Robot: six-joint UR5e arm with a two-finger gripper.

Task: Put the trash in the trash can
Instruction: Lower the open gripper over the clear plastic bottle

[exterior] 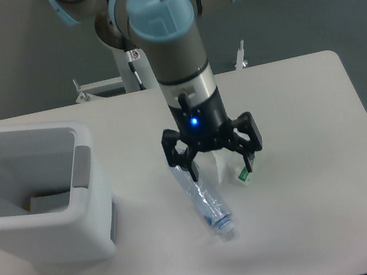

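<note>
camera: one bottle [204,204], one wrapper [243,168], one trash can [40,202]; gripper [220,171] spread wide, gripping nothing.

1. The bottle [204,202] is clear with a bluish tint and has a white cap.
2. The wrapper [238,168] is translucent white with a green strip.
3. The bin [71,221] is white, with a grey side panel and a white lid.
4. The gripper [221,170] is black, with a small blue light glowing above it.
5. The arm [172,41] is grey and silver with pale blue caps.
6. The table [313,159] is plain white.
</note>
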